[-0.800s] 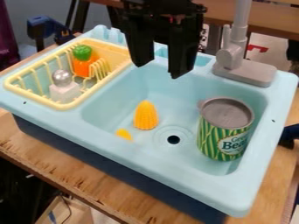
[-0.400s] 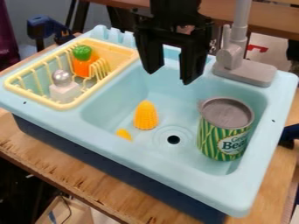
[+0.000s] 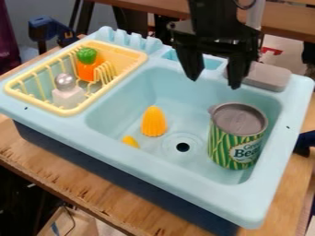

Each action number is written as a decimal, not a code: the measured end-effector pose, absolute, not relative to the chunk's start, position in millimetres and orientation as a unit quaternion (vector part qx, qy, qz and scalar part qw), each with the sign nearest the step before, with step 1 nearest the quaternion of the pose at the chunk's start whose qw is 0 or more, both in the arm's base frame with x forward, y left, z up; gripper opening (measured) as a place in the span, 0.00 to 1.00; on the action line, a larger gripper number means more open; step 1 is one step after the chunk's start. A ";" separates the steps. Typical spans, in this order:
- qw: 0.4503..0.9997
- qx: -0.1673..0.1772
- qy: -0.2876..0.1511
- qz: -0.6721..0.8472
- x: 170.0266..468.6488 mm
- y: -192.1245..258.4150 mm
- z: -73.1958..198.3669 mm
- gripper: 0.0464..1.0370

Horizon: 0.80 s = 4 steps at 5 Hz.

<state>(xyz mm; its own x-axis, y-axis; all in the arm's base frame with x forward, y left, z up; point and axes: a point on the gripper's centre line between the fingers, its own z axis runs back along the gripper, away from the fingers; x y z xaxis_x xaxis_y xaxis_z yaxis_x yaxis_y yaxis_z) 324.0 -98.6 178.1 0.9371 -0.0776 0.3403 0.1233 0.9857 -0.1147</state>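
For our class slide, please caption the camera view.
Open gripper above a toy sink holding a green striped can and yellow corn.

A can [image 3: 238,136] stands in the right side of a toy sink's basin [image 3: 117,117], the drain [image 3: 183,147] and corn [image 3: 154,121] to its left. Left of the basin, a dish rack [image 3: 72,112] holds a toy carrot [image 3: 88,69] behind a shaker [image 3: 66,92].
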 end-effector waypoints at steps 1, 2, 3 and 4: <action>0.983 -0.061 -0.169 -0.039 338.5 -108.0 158.6 0.96; 0.983 -0.061 -0.167 -0.036 353.4 -113.5 151.1 0.96; 0.981 -0.066 -0.181 -0.021 359.0 -117.7 148.1 0.96; 0.978 -0.082 -0.189 -0.010 360.1 -123.5 145.8 0.96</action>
